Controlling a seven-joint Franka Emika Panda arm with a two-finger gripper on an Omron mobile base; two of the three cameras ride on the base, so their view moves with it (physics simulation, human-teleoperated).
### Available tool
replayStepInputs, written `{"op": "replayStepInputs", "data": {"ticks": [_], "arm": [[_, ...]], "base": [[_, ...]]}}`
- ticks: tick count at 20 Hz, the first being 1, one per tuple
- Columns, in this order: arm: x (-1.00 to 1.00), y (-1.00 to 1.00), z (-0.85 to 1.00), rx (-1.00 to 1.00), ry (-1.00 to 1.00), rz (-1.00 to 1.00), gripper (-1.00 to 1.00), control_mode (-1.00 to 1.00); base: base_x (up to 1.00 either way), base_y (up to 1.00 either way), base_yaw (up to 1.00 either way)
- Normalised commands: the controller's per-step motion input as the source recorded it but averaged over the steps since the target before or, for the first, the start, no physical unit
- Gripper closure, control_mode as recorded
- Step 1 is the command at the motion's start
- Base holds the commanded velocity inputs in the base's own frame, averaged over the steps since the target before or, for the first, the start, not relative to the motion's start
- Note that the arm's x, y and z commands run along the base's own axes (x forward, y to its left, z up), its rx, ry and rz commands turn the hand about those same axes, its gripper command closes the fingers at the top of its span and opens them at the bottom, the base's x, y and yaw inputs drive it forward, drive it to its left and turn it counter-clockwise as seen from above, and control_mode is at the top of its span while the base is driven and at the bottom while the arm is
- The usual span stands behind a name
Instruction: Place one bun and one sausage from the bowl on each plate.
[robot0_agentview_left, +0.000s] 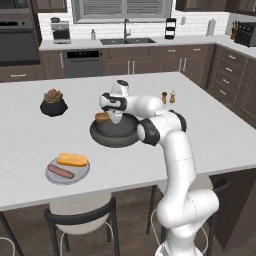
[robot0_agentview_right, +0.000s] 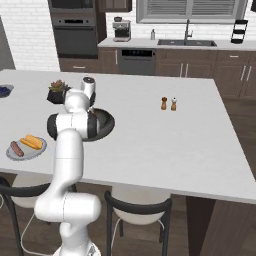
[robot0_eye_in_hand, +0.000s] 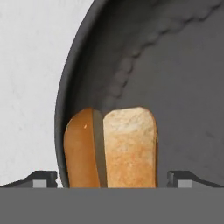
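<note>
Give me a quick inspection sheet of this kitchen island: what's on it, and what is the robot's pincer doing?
Surface: pale grey island counter.
Job's things: oblong golden-orange bun in the wide dark grey bowl; pale grey round plate carrying a second bun and a slim reddish-brown sausage.
Clutter: black plant pot; two small brown shakers.
Grippers: pincer open, straddling the bowl's bun.
Cables: nothing seen.
Surroundings: dark cabinets, sink, oven, stools.

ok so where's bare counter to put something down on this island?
Widest free patch: the island counter right of the bowl, past the two small shakers. Also free: the strip between the plant pot and the filled plate. Crowded at the bowl, where the open pincer straddles the bun.
</note>
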Motion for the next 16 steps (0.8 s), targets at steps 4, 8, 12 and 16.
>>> {"op": "replayStepInputs", "data": {"ticks": [4,8,12,16], "arm": [[0.26,0.04,-0.33,0.0,0.01,-0.03,-1.0,-1.0],[0.06,0.11,-0.23,0.0,0.0,-0.02,1.0,-1.0],[-0.55,-0.04,0.11,0.0,-0.04,-0.02,1.0,-1.0],[-0.96,-0.37,0.62,0.0,-0.09,-0.02,1.0,-1.0]], "base": [[0.0,0.0,0.0],[0.0,0.0,0.0],[0.0,0.0,0.0],[0.0,0.0,0.0]]}}
